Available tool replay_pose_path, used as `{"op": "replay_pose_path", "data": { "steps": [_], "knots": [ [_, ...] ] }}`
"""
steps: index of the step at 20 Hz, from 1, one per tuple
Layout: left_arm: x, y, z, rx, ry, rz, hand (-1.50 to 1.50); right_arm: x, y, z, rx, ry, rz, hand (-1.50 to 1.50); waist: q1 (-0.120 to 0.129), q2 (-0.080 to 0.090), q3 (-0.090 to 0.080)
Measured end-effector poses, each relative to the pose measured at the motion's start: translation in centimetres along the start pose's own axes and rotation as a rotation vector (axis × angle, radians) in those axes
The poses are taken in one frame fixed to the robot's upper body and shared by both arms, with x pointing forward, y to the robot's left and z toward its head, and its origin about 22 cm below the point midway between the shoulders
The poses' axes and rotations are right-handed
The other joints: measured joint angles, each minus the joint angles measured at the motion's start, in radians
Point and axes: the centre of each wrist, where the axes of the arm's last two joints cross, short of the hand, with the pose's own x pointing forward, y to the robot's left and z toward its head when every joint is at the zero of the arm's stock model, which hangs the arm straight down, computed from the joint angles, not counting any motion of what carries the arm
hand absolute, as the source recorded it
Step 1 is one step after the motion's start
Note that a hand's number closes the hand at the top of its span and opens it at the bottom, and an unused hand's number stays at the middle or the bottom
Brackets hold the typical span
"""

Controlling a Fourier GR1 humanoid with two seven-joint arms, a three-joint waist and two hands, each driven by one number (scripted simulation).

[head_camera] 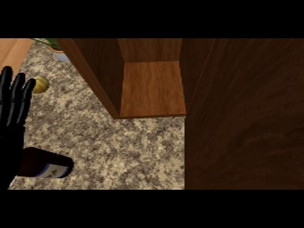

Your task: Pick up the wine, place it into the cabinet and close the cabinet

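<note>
Wine bottle (47, 164): dark brown glass body with a white-and-blue label, lying on its side on the speckled counter (128, 147) at lower left, partly hidden behind the left hand (2, 129). That hand's fingers (8, 95) are straight and spread, holding nothing. Cabinet (153, 89) stands open beyond, its wooden shelf exposed; a dark door panel (253, 116) fills the right.

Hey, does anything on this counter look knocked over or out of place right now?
Yes. The wine bottle appears to lie on its side on the speckled counter, low at the left, partly hidden by the open left hand. The cabinet stands open, its shelf bare.
</note>
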Motion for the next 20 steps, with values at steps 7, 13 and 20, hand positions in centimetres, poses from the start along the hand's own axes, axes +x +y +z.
{"op": "replay_pose_path", "data": {
  "steps": [7,13,20],
  "knots": [
    [1.2,-0.4,0.2,0.073,0.017,-0.042,-1.5,1.4,0.8,2.7,0.053,0.001,-0.066,-1.5,0.04,0.011,-0.009],
    [4.1,-1.6,1.6,0.238,0.077,0.102,-1.5,2.7,2.1,3.6,0.269,0.039,-0.258,-1.5,0.052,0.01,-0.009],
    [8.4,-3.7,2.8,0.245,0.172,0.192,-1.5,5.0,1.5,3.8,0.335,0.067,-0.31,-1.5,0.049,0.011,-0.009]
  ]
}}
